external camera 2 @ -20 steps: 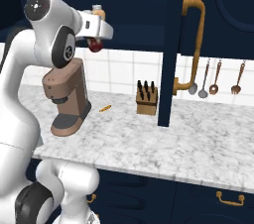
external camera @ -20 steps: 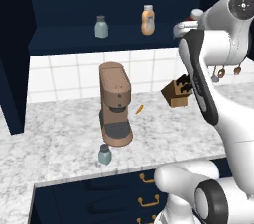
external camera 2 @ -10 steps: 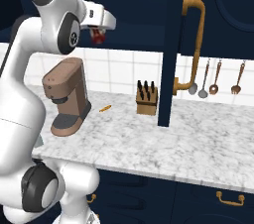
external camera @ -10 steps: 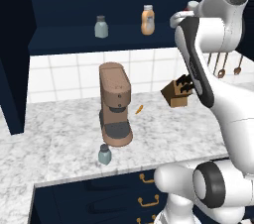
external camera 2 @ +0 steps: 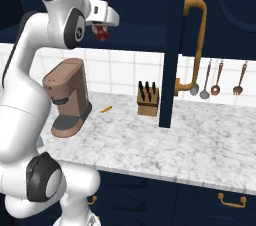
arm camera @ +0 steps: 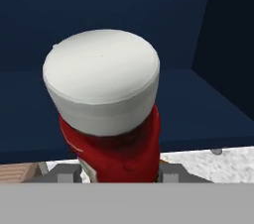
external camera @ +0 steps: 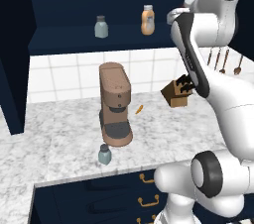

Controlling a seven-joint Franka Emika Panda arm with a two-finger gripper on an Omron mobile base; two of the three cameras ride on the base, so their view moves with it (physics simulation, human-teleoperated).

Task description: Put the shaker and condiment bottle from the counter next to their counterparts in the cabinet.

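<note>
Navy cabinet (external camera: 74, 39) sits over a marbled counter (external camera: 64, 134) with white tile behind. White arm (external camera 2: 30, 100) reaches up toward the shelf, well above the counter. Brown coffee machine (external camera: 115, 104) stands mid-counter; knife block (external camera: 177, 91) is to its right, near the wall, with a small orange bit (external camera: 140, 109) lying between them. Utensils (external camera 2: 216, 77) hang on the wall beside a brass cabinet handle.

On the shelf, the twin shaker (external camera: 101, 27) and orange-tan bottle (external camera: 147, 20) stand upright, apart from each other. Gripper (external camera 2: 102, 26) is pinching the red bottle (arm camera: 116, 139) at shelf height, right of the orange-tan one; the hand view looks down on its white cap, red body gripped low between the fingers, shelf floor behind it. Whether it touches the shelf, can't tell. Shaker (external camera: 104, 154) still stands on the counter near the front edge, just in front of the coffee machine, upright, dark cap on.
</note>
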